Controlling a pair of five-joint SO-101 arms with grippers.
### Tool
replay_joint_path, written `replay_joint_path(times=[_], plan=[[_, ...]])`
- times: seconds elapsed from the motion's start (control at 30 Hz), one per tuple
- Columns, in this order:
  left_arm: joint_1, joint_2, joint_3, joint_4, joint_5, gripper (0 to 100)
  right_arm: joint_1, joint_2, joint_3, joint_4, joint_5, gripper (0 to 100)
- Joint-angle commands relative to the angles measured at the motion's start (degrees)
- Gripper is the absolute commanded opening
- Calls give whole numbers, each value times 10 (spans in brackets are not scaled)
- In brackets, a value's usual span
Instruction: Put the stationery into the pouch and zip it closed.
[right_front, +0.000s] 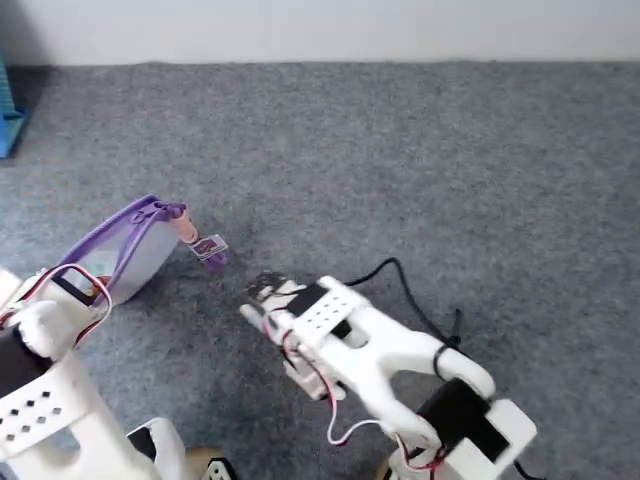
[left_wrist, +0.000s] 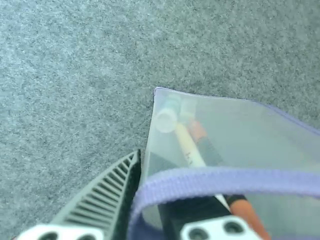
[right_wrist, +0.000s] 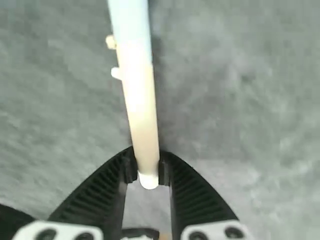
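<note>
right gripper (right_wrist: 146, 167): pressed tight on the butt end of a cream-and-pale-blue pen (right_wrist: 136, 85), which points out ahead over the grey carpet (right_front: 430, 150).
left gripper (left_wrist: 143, 167): pinching the pouch (right_front: 120, 250) by its purple rim (left_wrist: 225, 181), one finger outside the wall, the other inside.
pouch: sits low on the left of the high view, by the left arm, with pens (left_wrist: 186, 142) inside it and the mouth not zipped.
step in hand: looks like feeding this pen in, with zipping to come after.
doing it well: line the pen up with the mouth, go in tip first, and release only once most of it is past the rim. left should keep the rim lifted and steady.
watch: a small purple tag (right_front: 210, 249) just beside the pouch's corner, between the grippers, could snag.
room: carpet runs wide toward the wall (right_front: 320, 30). a blue object (right_front: 8, 115) at the far left edge is well apart.
</note>
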Motion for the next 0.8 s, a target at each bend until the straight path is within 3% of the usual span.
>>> replay_joint_path(times=[0.0, 0.17, 0.33, 0.4, 0.57, 0.77], plan=[[-4, -4, -20, -1, 5, 12, 43, -95, 47, 17, 25, 8], [-4, -4, -19, -1, 5, 12, 116, -251, 171, 6, 117, 8], [-4, -4, -19, -1, 5, 12, 177, -384, 179, 15, 156, 20], [-4, -4, -19, -2, 5, 12, 180, -415, 178, 28, 149, 74], [-3, -4, -19, -2, 5, 12, 177, -433, 175, 54, 101, 317], [-3, -4, -19, -2, 5, 12, 175, -430, 141, -6, 80, 263]])
